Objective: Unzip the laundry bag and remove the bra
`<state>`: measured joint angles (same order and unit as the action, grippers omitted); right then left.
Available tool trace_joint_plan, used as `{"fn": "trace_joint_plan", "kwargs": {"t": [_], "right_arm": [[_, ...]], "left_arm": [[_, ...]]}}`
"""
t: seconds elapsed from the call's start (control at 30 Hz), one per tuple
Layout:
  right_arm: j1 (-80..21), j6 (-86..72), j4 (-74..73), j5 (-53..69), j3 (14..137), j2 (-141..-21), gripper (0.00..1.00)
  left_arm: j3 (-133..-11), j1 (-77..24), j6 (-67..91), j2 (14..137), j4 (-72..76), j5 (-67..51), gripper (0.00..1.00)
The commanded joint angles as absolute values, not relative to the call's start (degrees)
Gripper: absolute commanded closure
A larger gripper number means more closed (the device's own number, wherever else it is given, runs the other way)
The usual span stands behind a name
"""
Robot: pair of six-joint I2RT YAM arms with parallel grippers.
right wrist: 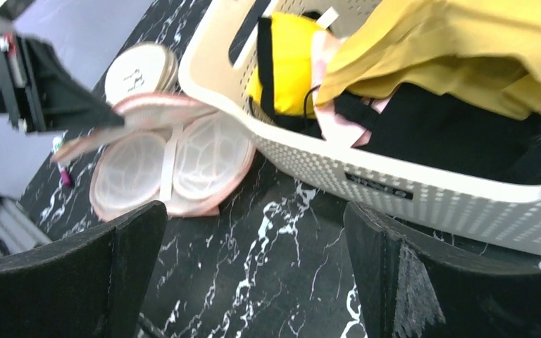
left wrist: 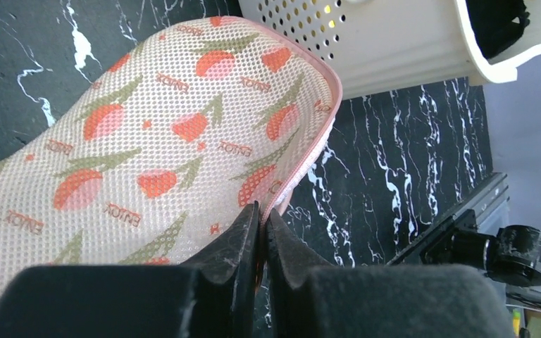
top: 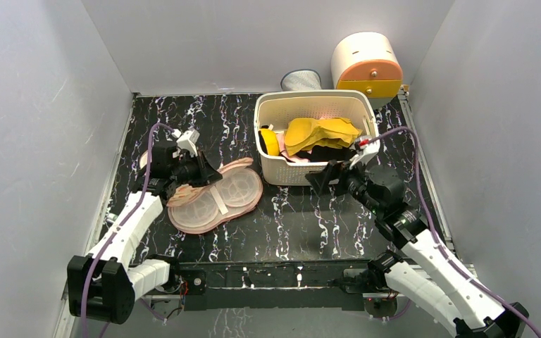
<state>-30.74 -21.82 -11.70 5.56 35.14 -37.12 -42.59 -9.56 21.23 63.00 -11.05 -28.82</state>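
Observation:
The peach-pink laundry bag (top: 215,201) lies open on the black marble table, left of the basket. Its printed mesh top flap (left wrist: 148,141) is lifted, and the pale inner cups (right wrist: 162,162) show underneath. My left gripper (top: 210,171) is shut on the flap's pink edging (left wrist: 263,215). The mustard-yellow bra (top: 320,132) lies on top of the clothes in the white basket (top: 289,172), outside the bag (right wrist: 465,49). My right gripper (top: 317,179) hovers high before the basket's front wall, jaws wide open and empty (right wrist: 253,211).
The basket (right wrist: 430,197) also holds a bright-yellow round object (top: 270,141) and black and pink garments (right wrist: 430,134). A cream disc (right wrist: 141,67) lies beyond the bag. A cream-and-orange drawer box (top: 366,63) and a grey mesh item (top: 301,79) stand at the back. Grey walls enclose the table.

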Motion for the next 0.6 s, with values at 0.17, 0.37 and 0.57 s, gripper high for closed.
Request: {"fn": "trace_joint_plan", "kwargs": {"t": [0.17, 0.37, 0.57], "right_arm": [[-30.8, -21.9, -18.0, -9.8, 52.7, -48.4, 0.02], [-30.8, -16.0, -21.2, -17.8, 61.8, -53.5, 0.02], [-30.8, -10.8, -22.4, -22.6, 71.4, -56.4, 0.02]], "left_arm": [[-42.6, -9.9, 21.8, 55.4, -14.4, -34.0, 0.26], [-56.5, -9.9, 15.6, 54.1, -20.6, -24.5, 0.02], [-68.8, -9.9, 13.0, 55.1, -14.9, -15.6, 0.02]]}}
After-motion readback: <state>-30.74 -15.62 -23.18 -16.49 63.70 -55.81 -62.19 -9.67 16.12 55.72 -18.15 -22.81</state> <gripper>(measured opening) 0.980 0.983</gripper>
